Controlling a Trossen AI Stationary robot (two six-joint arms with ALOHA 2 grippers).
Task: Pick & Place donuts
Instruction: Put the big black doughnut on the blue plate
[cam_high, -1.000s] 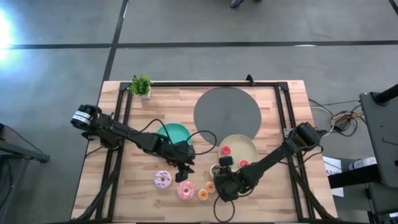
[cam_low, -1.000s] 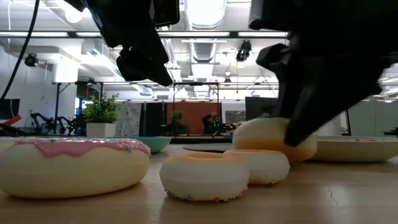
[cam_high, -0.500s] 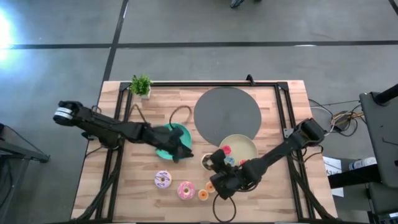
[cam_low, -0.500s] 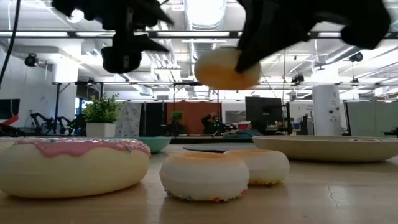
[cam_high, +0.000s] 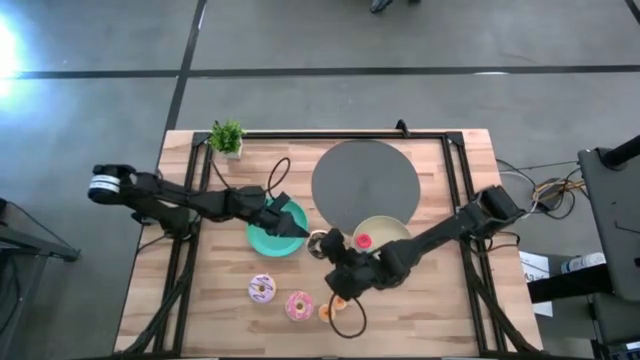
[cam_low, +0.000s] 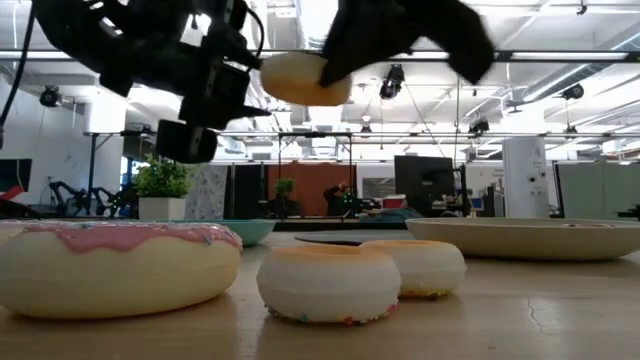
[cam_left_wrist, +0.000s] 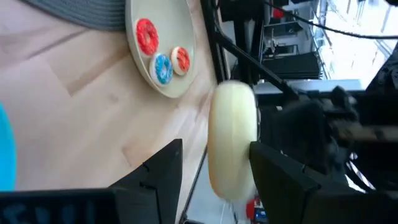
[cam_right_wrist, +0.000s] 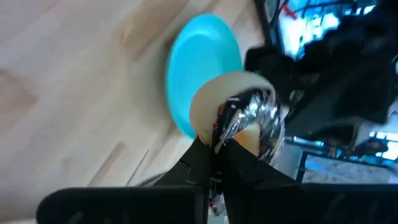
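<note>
Pale-yellow plate holds small donuts. Right gripper grasps a cream donut aloft beside the released left gripper, just right of the teal plate.

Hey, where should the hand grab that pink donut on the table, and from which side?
From straight above: the pink donut lies flat, icing up. Probably pinch the ring with one finger in the hole, on the side away from the orange donut close beside it.
</note>
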